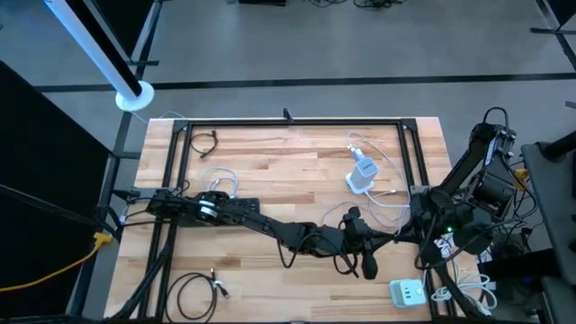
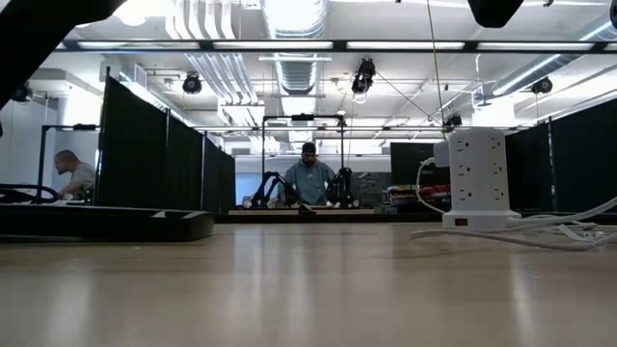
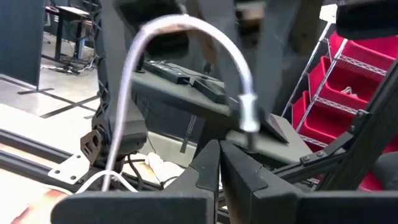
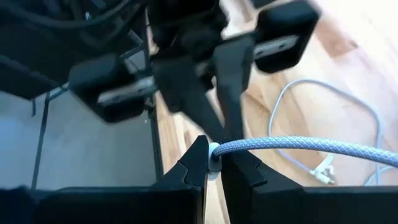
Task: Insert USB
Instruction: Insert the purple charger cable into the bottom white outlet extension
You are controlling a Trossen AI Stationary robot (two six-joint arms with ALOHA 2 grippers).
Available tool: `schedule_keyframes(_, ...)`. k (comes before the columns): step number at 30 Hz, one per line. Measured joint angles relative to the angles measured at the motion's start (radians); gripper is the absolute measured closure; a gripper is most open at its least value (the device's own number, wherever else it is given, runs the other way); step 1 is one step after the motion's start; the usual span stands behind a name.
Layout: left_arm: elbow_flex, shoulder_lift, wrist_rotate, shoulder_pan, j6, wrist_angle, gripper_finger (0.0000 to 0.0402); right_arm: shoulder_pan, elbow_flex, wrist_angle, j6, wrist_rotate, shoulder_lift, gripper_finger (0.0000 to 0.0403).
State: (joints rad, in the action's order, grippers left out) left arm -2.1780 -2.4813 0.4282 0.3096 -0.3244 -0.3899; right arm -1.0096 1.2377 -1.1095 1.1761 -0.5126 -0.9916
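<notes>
Cable (image 4: 298, 147) pinched in the closed right jaws.

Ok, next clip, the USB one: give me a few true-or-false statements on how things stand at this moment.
1. The right tool is shut on a white braided cable. True.
2. The left tool waits open at the table's left edge. False: it is out at the table's centre-right, facing the right tool, and is shut on nothing.
3. The white power tower stands upright on the table. True.
4. The white power strip lies at the table's far edge. False: it lies at the near edge, close to the right arm.
</notes>
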Motion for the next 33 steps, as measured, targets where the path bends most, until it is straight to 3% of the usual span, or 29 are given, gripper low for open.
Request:
schedule_keyframes(5, 0.0, 0.0, -0.009, 0.0, -0.003, -0.006, 0.0401, 0.001, 0.0, -0.001, -0.006, -0.041, -0.005, 0.0388)
schedule_keyframes(13, 0.0, 0.0, -0.165, 0.003, 0.002, -0.005, 0.0387, 0.001, 0.0, -0.006, -0.027, -0.058, -0.003, 0.0388)
schedule_keyframes(26, -0.001, 0.001, -0.136, -0.003, -0.059, -0.047, 0.0261, 0.001, 0.0, 0.008, -0.053, -0.064, -0.006, 0.0388)
schedule_keyframes(33, -0.001, 0.002, -0.166, -0.003, -0.078, -0.015, 0.0218, 0.001, 0.0, 0.008, -0.06, -0.065, -0.006, 0.0388)
